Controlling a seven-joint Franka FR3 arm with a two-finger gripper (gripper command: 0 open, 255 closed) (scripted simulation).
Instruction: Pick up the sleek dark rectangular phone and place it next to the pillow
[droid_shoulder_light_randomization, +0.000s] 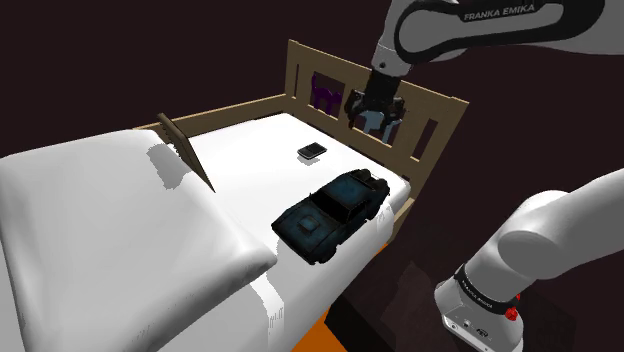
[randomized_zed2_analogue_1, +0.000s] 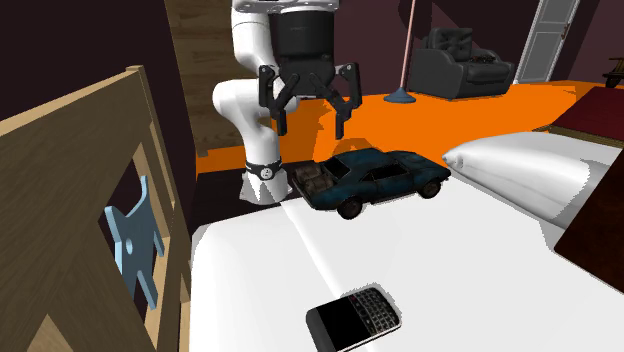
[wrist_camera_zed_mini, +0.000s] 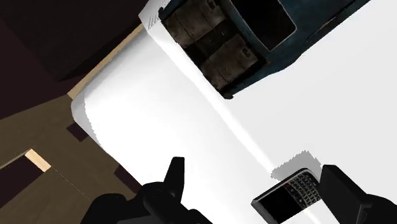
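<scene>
The gripper hangs empty over the white bed, fingers spread apart (wide enough, I judge, to straddle the phone), since the phone lies flat beneath it near the wooden end-board, well apart from the pillow beyond the toy car.

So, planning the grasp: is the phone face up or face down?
Face up: the phone lies flat on the bed, with its screen and keypad showing.
</scene>
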